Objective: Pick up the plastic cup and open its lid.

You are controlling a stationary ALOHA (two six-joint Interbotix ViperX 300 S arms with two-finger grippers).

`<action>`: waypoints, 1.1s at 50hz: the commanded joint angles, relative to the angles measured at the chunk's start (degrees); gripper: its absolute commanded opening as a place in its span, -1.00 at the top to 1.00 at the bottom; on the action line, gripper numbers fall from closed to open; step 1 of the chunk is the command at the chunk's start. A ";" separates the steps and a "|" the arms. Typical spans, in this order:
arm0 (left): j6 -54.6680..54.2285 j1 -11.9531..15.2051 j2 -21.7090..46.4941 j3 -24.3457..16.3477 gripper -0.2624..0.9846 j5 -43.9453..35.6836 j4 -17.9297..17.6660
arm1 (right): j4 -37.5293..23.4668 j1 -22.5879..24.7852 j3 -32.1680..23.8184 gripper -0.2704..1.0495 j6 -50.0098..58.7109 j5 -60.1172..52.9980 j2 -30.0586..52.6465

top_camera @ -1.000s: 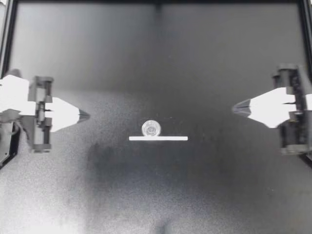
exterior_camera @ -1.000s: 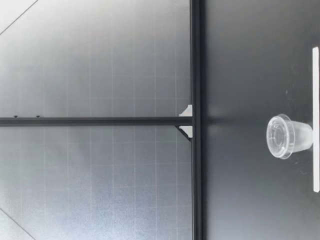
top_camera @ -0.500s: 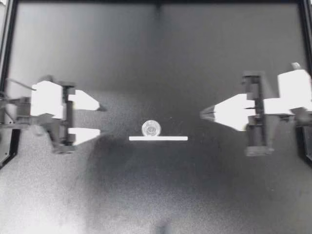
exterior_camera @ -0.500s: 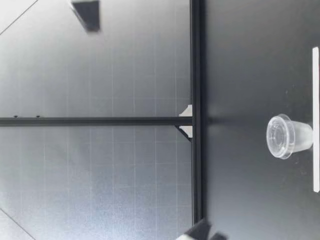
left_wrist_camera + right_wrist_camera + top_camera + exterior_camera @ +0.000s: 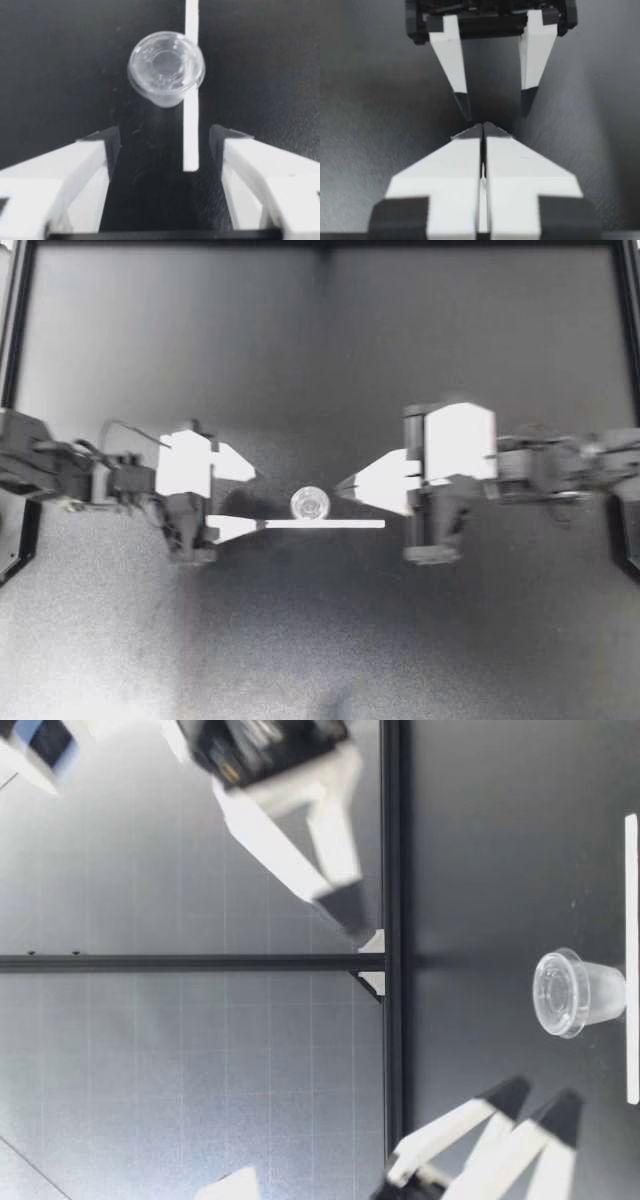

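Clear plastic cup (image 5: 310, 504) upright on black table (image 5: 450, 640), just beside white strip (image 5: 350, 524); long axis vertical, lid (image 5: 553, 992) on, wide end up. Fingers of left gripper (image 5: 255, 501) spread, cup ahead of gap. Fingers of right gripper (image 5: 342, 485) pressed together, raised, near cup.

Left claw (image 5: 258, 501), right claw (image 5: 341, 484) nearer cup (image 5: 310, 504).

We seem to be at a robotics lab bench: black table (image 5: 320, 640), dark frame rails (image 5: 392, 840), gridded backdrop (image 5: 200, 1060) behind.
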 commanded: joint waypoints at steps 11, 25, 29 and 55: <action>0.09 -0.26 4.92 -3.25 -0.42 -4.31 0.18 | -0.26 -0.35 -7.12 0.89 -0.26 8.35 6.15; 0.26 -0.26 8.09 -5.62 -0.41 -5.27 0.18 | -0.26 -1.14 -9.05 0.89 -0.26 9.05 10.28; 0.26 -0.26 8.70 -5.98 -0.41 -5.89 0.18 | -0.26 -1.49 -9.14 0.89 -0.26 9.05 10.81; 0.26 -0.26 11.16 -8.09 -0.40 -6.59 0.18 | -0.26 -2.37 -9.05 0.89 -0.18 9.23 14.59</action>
